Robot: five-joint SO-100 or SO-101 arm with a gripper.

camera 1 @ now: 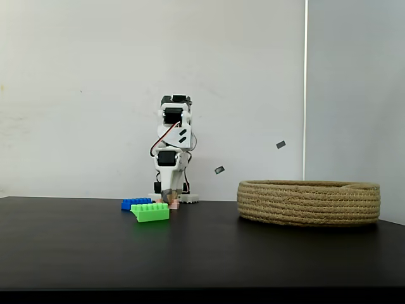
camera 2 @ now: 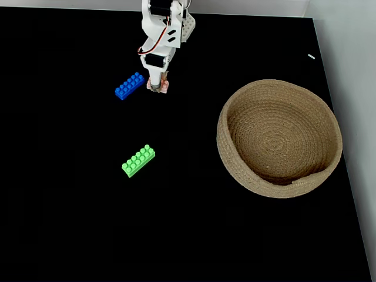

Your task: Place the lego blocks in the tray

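Gripper (camera 2: 157, 87) down at pink brick (camera 2: 165, 87), grip unclear, top view shows tray (camera 2: 235, 161) empty

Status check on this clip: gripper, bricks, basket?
Gripper down on pink brick, closure unclear. Green brick, blue brick on table. Basket empty, path unobstructed.

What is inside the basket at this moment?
In the fixed view from above, the basket holds nothing but its woven floor. The green brick and blue brick lie outside on the table. The near wall hides a thin strip of floor.
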